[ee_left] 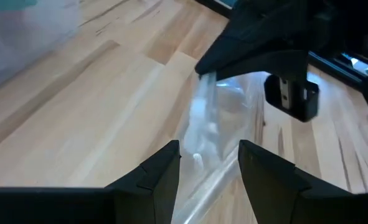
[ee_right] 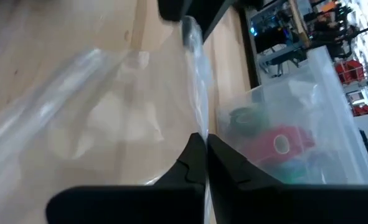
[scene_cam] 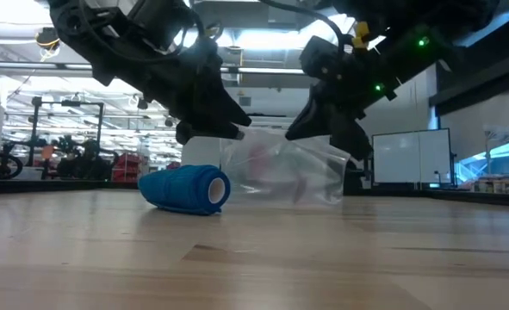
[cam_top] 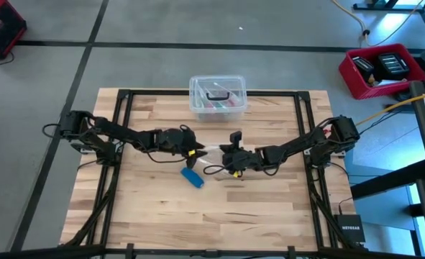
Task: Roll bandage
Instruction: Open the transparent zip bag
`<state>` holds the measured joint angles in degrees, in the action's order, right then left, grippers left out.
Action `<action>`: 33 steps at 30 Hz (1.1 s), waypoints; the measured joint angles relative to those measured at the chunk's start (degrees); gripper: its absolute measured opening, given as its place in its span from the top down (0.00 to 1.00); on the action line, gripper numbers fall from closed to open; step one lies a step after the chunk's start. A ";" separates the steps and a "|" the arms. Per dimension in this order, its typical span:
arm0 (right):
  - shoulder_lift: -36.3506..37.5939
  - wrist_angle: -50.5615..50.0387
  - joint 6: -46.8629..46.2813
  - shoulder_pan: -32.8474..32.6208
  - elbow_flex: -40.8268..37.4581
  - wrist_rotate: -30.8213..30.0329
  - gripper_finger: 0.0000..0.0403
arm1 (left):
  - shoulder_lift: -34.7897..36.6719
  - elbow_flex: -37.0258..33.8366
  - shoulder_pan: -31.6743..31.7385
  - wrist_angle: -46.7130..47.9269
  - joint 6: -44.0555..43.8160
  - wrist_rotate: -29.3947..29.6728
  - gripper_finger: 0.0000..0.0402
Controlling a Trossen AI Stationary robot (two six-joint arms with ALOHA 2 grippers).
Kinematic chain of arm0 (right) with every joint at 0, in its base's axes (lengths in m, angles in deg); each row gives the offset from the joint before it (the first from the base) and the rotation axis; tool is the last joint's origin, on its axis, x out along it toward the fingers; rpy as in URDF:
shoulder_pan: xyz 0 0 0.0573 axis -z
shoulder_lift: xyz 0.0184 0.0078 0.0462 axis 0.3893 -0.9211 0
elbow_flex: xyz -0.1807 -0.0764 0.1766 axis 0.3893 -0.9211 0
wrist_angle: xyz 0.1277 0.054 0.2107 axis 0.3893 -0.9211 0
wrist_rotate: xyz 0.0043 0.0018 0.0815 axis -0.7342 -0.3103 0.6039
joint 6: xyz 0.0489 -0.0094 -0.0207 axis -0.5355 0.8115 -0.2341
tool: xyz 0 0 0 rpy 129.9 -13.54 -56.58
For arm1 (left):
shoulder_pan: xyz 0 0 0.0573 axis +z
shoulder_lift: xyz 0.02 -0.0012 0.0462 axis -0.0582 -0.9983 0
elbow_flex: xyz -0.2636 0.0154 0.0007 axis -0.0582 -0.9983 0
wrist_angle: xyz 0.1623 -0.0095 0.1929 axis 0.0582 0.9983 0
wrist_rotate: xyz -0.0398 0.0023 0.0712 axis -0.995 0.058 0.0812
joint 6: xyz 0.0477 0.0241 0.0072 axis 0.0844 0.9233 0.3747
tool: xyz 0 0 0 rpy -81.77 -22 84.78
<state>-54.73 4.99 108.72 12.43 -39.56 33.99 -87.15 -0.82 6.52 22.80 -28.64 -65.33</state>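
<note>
Just below centre of the high view, the bandage (cam_top: 192, 177) is already rolled up tight, so the rolling looks pretty much done. The clear bag (scene_cam: 293, 172) is pinched shut-fingered by the right gripper (ee_right: 206, 144), while the left gripper (ee_left: 208, 163) is held open at the bag's other edge, so bagging seems to be what's left.

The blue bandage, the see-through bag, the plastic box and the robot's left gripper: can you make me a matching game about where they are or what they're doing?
Things:
1. bandage
2. clear bag
3. lidded box
4. left gripper

States:
A. pinched at one edge by the shut right gripper
B. rolled up, lying on the table
C. fingers apart, one on each side of the bag's edge
D. at the table's far edge, colourful rolls inside

Pairs: 1-B, 2-A, 3-D, 4-C
</note>
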 joint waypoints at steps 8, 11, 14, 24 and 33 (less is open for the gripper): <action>0.04 1.76 0.00 0.00 0.07 0.05 0.99 | -0.02 0.00 0.00 -1.00 0.35 -0.03 0.64; 0.04 1.76 0.00 0.00 0.07 1.10 0.98 | -0.02 -0.02 0.00 -4.46 1.17 0.02 0.69; 0.09 1.76 -0.02 0.00 0.07 1.05 0.98 | -0.02 -0.02 0.02 -5.84 2.37 0.09 0.76; 0.09 2.75 -4.88 0.04 0.07 5.32 0.95 | -0.02 -0.02 -0.22 -5.46 7.71 -0.09 0.98; 2.06 -9.34 -12.21 -0.07 5.61 8.43 0.61 | -0.02 -0.02 -0.18 -4.79 10.43 0.16 1.00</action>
<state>-52.67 -4.35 96.51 12.37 -33.96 42.42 -87.17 -0.84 6.34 18.01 -18.20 -65.17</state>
